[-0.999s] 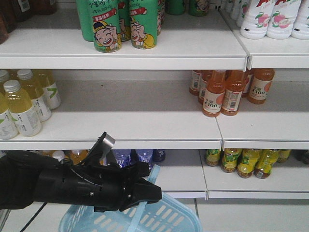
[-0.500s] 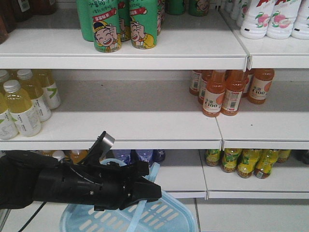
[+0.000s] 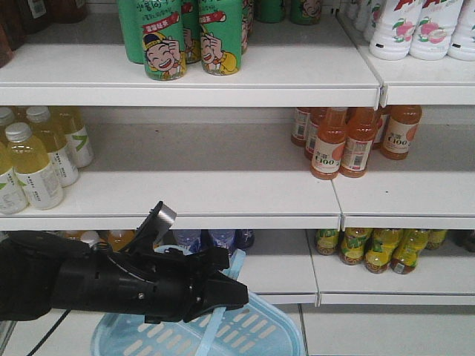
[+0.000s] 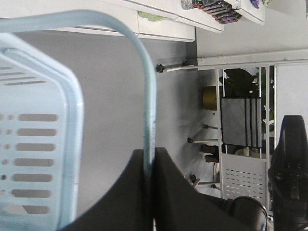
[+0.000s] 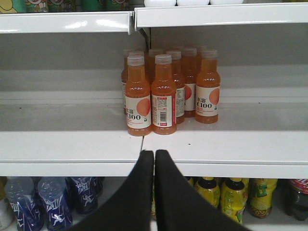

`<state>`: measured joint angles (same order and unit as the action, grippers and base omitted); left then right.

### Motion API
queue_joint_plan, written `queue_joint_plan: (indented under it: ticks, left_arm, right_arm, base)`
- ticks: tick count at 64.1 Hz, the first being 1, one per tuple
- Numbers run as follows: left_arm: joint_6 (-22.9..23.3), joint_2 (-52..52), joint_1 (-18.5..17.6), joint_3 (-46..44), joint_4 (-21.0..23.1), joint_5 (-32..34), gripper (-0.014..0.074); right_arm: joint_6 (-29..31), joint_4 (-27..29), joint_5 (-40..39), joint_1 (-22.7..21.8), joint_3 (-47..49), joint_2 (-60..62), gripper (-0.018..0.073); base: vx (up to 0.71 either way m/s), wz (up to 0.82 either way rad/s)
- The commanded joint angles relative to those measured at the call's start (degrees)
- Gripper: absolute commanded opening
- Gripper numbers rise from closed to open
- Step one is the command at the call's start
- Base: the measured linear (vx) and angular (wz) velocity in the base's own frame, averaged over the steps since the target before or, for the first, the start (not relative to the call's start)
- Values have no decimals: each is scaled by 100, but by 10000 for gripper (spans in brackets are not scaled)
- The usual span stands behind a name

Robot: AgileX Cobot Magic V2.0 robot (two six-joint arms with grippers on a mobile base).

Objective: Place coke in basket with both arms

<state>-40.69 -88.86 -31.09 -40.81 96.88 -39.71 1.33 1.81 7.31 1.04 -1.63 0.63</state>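
Front view, left arm: the black pointed left gripper [image 3: 239, 295] is reaching in from the left under the middle shelf and is carrying the light blue slotted plastic basket [image 3: 260, 334] by its light blue strap handle [image 3: 214, 326].
Front view, coke: the dark red-labelled coke bottle is partly showing at the right edge, on the lower shelf. Green cartoon-printed drink containers [image 3: 189, 37], pale yellow bottles [image 3: 37, 159] and orange juice bottles [image 3: 345, 141] are filling the shelves.
Left wrist view, claw: the jaws are pressing together on the thin handle, which is running up from the tips and curving over to the basket on the left.
Right wrist view, claw: the black pointed right gripper [image 5: 154, 155] is facing the white shelf [image 5: 226, 144], its tips lying together with nothing between them.
Right wrist view, ahead: the orange juice bottles are standing upright just above the tips. A dark red-labelled bottle [image 5: 298, 192] is peeking in at the lower right edge, and it is the coke.
Deciding relation: the right wrist view is showing the coke standing upright, to the right of and below the right claw's tips.
Nearer arm: probably the right one, since it is holding nothing while the left is taken up with the basket.
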Motion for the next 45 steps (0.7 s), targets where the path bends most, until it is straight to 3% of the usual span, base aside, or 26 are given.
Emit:
queue_joint_plan:
  ticks: [1,45]
  left_arm:
    - [-33,254,-30,-129,535,-252,-7]
    - [-33,254,-30,-129,535,-252,-7]
  right_arm:
    - [25,-11,-461,-29,-42,71,-10]
    - [25,-11,-461,-29,-42,71,-10]
  base:
    - [0,0]
    - [-1,-2]
